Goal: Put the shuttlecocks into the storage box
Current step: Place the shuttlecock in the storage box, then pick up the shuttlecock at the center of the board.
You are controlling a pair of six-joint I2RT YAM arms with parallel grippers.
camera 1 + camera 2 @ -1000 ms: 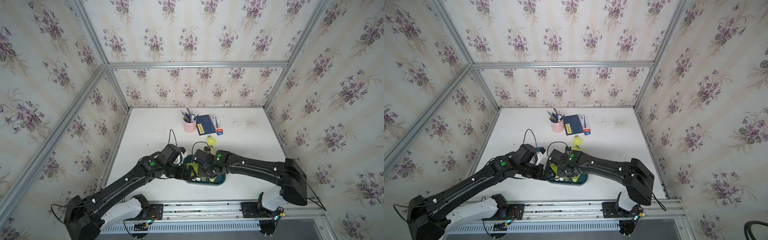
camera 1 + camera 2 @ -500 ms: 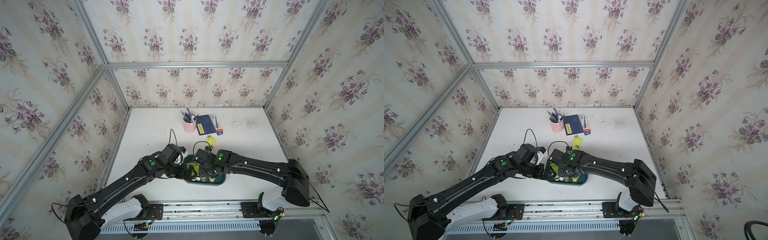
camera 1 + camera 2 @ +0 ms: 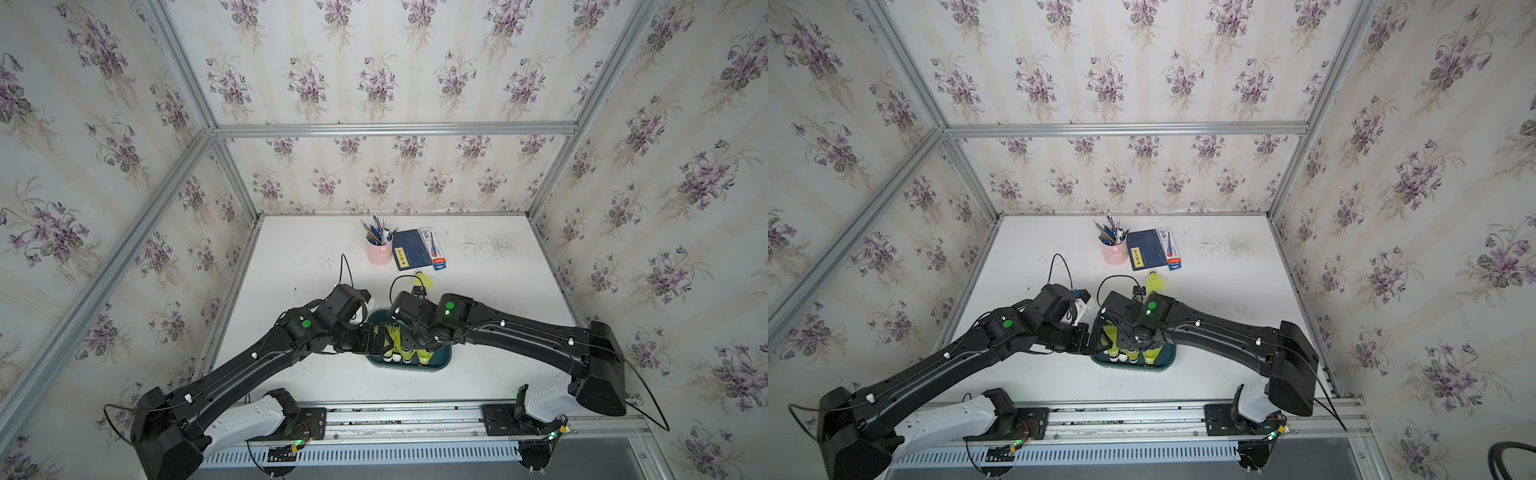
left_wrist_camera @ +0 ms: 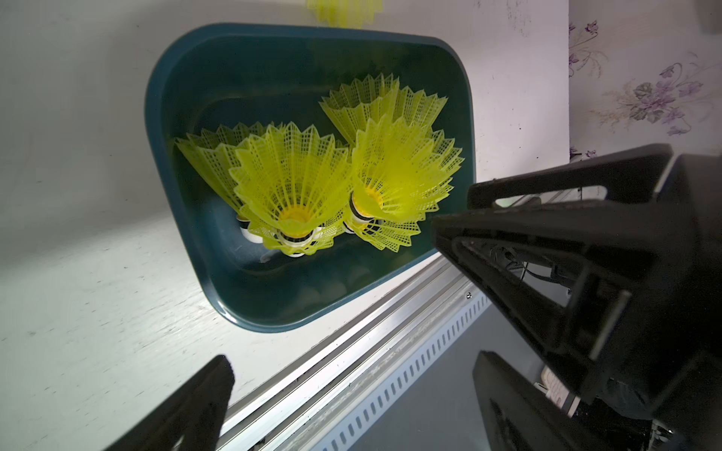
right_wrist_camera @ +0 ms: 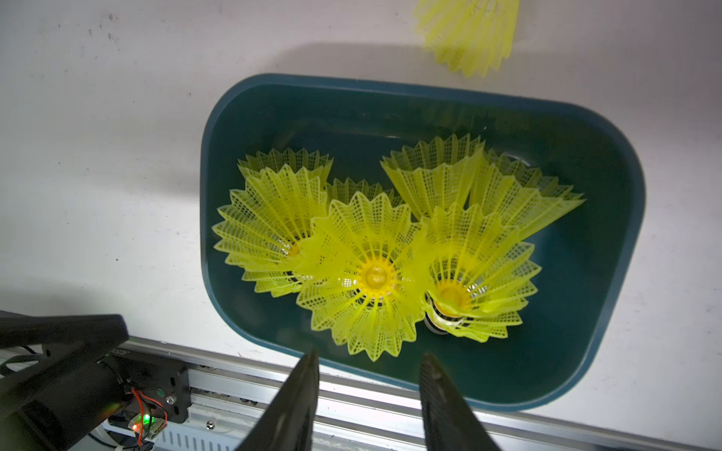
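Nearest the robot base, an aluminium rail (image 3: 395,419) runs along the front edge of the white table (image 3: 498,291).

Just beyond the rail sits the storage box (image 3: 442,357), a dark teal tray with its long side parallel to the rail. The shuttlecocks (image 5: 371,273) in it form a close, overlapping cluster. Their white tips point toward the near wall and their skirts flare up and away. An exact count is not possible because the skirts overlap. A strip of the box floor along the far wall is bare.

The left gripper (image 4: 351,363) hangs at the left end of the box with its jaws spread wide and nothing between them. The right gripper (image 5: 369,357) hangs over the near rim with its jaws partly apart. No shuttlecock is between them. The two grippers are close together above the box.

One loose shuttlecock (image 3: 423,281) lies on the table just beyond the far rim, outside the box.

Farther back, near the rear wall, a pink pen cup (image 3: 379,253) stands just beside a blue book (image 3: 411,249).
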